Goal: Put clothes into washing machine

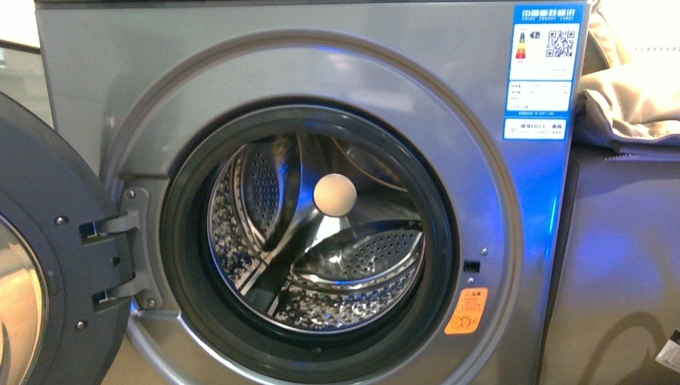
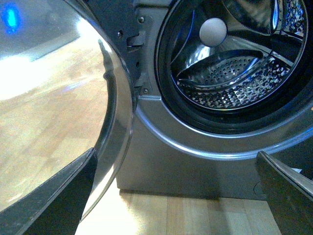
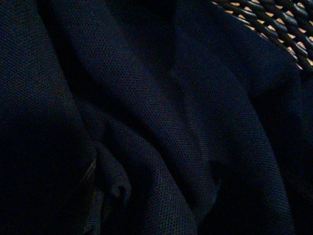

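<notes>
The clothes (image 3: pixel 146 122) fill the right wrist view in dark navy folds, close under that camera. A dark woven basket (image 3: pixel 274 19) shows just beyond them, and the right gripper's fingers are unseen, so its grip cannot be told. The washing machine (image 1: pixel 96 96) stands with its door (image 1: pixel 56 265) swung wide and a pale round hub cap at the back of the drum (image 1: pixel 353 265), while the left gripper (image 2: pixel 175 161), spread wide and empty, is low before it.

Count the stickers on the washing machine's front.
3: a large blue label at top right, a smaller blue label just below it, and an orange sticker lower, right of the porthole. Others may be hidden.
</notes>
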Controlling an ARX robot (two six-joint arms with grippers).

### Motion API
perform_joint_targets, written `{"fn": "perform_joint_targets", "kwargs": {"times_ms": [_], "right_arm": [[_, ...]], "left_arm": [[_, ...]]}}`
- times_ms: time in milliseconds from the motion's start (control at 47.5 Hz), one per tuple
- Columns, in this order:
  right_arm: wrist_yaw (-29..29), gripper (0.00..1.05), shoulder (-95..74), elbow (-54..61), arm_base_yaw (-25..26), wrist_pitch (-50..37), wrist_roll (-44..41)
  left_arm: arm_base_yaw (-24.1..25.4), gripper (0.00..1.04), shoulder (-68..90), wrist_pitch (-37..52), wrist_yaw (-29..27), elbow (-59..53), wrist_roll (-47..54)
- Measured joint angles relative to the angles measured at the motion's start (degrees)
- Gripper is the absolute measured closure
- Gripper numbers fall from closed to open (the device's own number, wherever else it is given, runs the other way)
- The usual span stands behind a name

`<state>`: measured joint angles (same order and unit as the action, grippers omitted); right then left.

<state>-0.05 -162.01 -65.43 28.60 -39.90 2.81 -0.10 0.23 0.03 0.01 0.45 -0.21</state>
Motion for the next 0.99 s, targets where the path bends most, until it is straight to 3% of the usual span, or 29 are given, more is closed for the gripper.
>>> {"fn": "perform_joint_targets", "kwargs": {"times_ms": [864, 906, 990], "right_arm": [[-0.5, 0.08, -10.0, -7.4, 1.4, -1.7, 1.4], [-0.4, 0.09, -10.0, -7.4, 1.3, -1.8, 1.4], [0.0, 0.23, -10.1, -7.0, 1.3, -2.9, 1.8]], "left_arm": [[0.0, 0.06, 0.0, 0.0, 0.0, 0.0, 0.0], [0.0, 0.06, 0.0, 0.0, 0.0, 0.0, 0.0], [0.0, 0.06, 0.0, 0.0, 0.0, 0.0, 0.0]]}}
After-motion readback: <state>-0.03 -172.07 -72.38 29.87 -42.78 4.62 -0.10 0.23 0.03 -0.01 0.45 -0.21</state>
